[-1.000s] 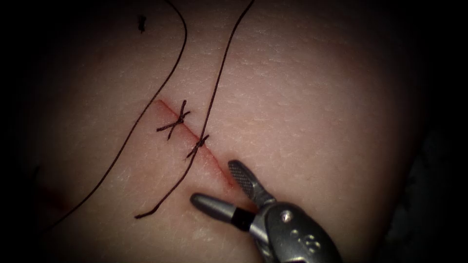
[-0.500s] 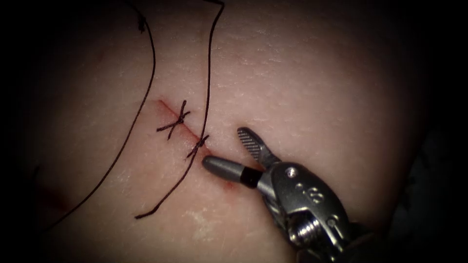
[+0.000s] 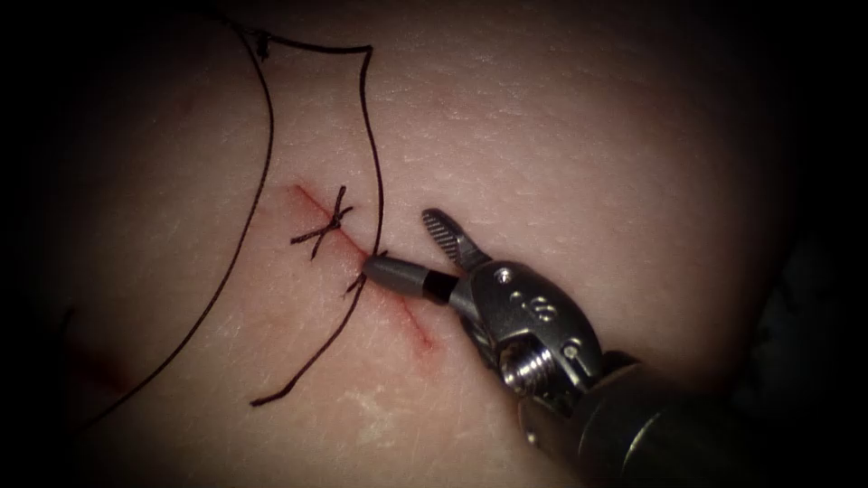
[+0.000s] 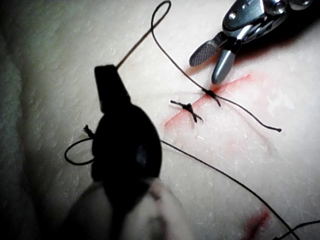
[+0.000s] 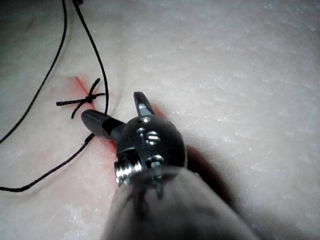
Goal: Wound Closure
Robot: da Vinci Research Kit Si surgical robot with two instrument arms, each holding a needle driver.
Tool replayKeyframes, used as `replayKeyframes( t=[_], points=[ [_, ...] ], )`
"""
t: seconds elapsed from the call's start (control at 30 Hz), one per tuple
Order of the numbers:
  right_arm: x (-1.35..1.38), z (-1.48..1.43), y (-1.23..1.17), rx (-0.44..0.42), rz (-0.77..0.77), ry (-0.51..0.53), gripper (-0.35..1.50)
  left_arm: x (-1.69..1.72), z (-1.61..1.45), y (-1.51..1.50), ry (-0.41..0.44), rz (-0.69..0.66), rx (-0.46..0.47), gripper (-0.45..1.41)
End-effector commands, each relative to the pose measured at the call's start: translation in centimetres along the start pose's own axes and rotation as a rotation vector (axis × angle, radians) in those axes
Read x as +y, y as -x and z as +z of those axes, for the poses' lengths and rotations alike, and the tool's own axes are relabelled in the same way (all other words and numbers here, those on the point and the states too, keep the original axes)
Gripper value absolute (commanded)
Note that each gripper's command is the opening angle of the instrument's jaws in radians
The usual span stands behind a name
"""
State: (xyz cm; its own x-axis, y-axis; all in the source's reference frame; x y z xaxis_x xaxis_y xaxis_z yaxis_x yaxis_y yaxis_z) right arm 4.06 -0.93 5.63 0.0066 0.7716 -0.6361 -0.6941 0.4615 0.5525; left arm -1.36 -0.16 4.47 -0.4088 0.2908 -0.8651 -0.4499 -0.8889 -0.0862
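My right tool [image 3: 404, 244] stands open at the second knot [image 3: 371, 264] on the cut [image 3: 411, 321], holding nothing. Its lower jaw tip touches the knot, and its toothed jaw is over the tissue right of the cut. The long thread [image 3: 378, 163] climbs from this knot, bends left at the top, then runs down the left side. A short tail [image 3: 298, 370] lies left of the cut. An earlier knot [image 3: 330, 221] sits higher on the cut. In the left wrist view my left tool [image 4: 107, 75] is a dark shape shut on the thread [image 4: 137, 42]; the right tool [image 4: 212, 60] is by the knot [image 4: 210, 92].
Pale tissue [image 3: 588, 145] stretches right of the cut. Red fluid [image 3: 420, 339] stains the cut's lower end. A small cut thread end [image 3: 262, 41] lies near the top left. In the right wrist view, the right tool [image 5: 116, 111] sits beside the earlier knot [image 5: 89, 99].
My right tool has moved up and left along the cut to the second knot, jaws still open. The thread's upper part has swung left and now bends sharply at the top.
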Motion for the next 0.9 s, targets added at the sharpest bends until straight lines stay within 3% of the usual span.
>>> replayKeyframes(
  t=[0.03, 0.6, 0.9],
  points=[
    [-0.07, 0.11, 0.05, -0.003, -0.002, -0.015, 1.35, 0.08, 0.03, 0.05, -0.002, 0.001, 0.007, -0.45],
    [-0.21, 0.5, -0.05, 0.022, -0.252, -0.053, 1.4, 0.46, -0.43, -0.21, 0.019, -0.116, 0.178, -0.45],
    [-0.29, 0.72, -0.13, 0.085, -0.343, -0.023, 1.4, 0.72, -0.62, -0.45, 0.03, -0.121, 0.198, -0.45]
  ],
)
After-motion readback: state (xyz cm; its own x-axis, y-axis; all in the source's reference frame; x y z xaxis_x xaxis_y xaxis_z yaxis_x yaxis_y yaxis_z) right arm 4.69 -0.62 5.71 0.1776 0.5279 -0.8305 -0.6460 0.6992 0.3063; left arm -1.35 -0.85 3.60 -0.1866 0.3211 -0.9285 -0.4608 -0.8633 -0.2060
